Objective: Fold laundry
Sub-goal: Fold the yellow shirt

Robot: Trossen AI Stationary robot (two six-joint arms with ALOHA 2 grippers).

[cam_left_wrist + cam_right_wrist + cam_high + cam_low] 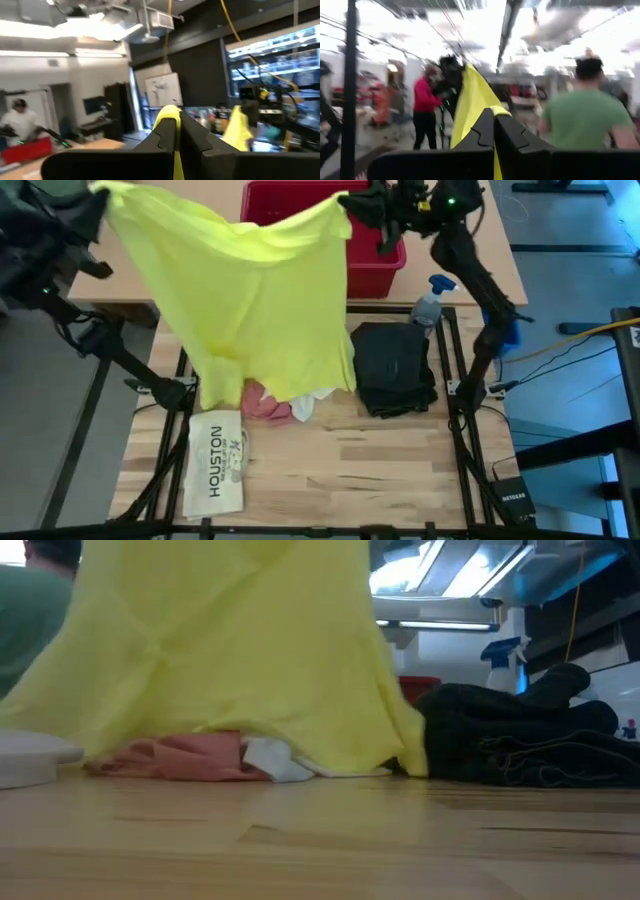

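Held aloft in the high view: yellow T-shirt (245, 290), stretched between left gripper (97, 192) and right gripper (352, 205), each clamped on a top corner. Soft, light, drapey; best kept pinched at corners or shoulders. Hem brushing pink cloth (266, 406) and white cloth (305, 406); black trousers (395, 368) just beside.

Low view alone confirms hem contact with table (320, 850).

Wrist views: only yellow fabric pinched between closed fingers.
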